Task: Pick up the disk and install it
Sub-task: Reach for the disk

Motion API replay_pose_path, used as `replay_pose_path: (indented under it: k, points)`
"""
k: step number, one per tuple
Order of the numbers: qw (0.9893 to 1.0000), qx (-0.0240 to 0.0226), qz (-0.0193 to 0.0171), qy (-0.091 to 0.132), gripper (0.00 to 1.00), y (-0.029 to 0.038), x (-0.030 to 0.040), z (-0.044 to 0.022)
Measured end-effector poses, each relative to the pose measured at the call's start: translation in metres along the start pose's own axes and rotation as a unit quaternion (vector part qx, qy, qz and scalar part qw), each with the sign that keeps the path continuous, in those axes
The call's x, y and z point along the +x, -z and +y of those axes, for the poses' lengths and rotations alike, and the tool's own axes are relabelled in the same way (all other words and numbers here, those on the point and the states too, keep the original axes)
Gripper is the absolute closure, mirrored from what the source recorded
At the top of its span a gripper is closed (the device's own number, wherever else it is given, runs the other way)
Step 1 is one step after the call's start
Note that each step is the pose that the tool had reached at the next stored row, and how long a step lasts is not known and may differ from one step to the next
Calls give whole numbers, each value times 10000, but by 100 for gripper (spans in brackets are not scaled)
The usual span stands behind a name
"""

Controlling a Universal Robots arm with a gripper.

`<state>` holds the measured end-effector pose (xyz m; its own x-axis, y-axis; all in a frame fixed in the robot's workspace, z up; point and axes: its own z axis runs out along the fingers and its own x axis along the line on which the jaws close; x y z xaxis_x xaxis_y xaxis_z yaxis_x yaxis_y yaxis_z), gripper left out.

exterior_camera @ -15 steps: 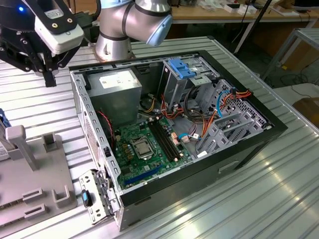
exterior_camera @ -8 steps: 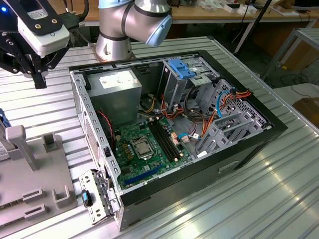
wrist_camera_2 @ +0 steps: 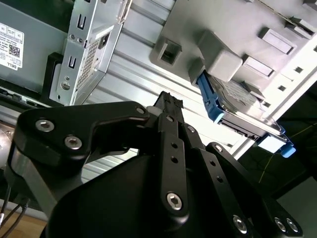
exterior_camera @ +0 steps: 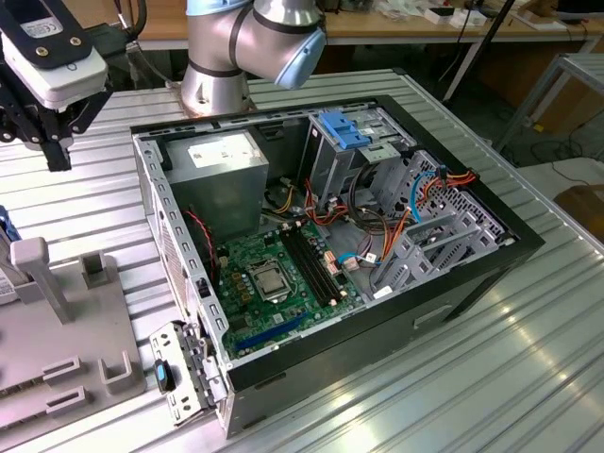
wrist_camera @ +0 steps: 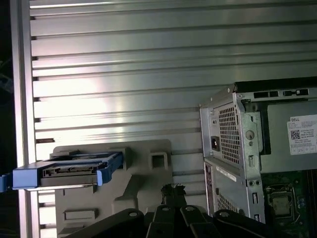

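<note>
**Exterior view.** Open computer case [exterior_camera: 453,293] lying on its side mid-bench [exterior_camera: 491,377], motherboard [exterior_camera: 283,274] face up. Power supply [exterior_camera: 222,175] in a far corner of the case, carrying a white printed label. Drive cage [exterior_camera: 344,142] beside it, topped with blue clips. Gripper [exterior_camera: 57,156] hanging above the bench near its edge on the exterior view's left, over a grey fixture [exterior_camera: 66,321], fingers together on nothing. Blue sliver of the disk [exterior_camera: 5,231] at that edge, behind the fixture's upright post.

**Second wrist view.** Gripper [wrist_camera_2: 168,101] in the foreground, tips pressed together, empty. Disk [wrist_camera_2: 237,106] apart from the tips, standing on a short end in the fixture [wrist_camera_2: 218,59] against the post. Grey metal face with a pale label turned outward, print too small to read. Blue rails along the long sides, one blue side jutting past the fixture. Perforated rear corner of the computer case [wrist_camera_2: 86,54] on the other side.

**First wrist view.** Disk [wrist_camera: 64,171] seen edge-on, narrow side up. Long axis upright, one side toward the computer case [wrist_camera: 233,139], the other over the bench's edge rail. Gripper [wrist_camera: 171,191] between disk and case, touching neither. White coded label on the power supply [wrist_camera: 301,135], processor [wrist_camera: 280,206] below it on the motherboard.
</note>
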<state>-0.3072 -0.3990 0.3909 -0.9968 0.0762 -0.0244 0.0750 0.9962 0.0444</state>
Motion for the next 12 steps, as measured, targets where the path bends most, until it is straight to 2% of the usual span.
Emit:
replay_pose_path:
  k: [12]
  points:
    - [10000, 0, 0, 0, 89, 1, 192, -15]
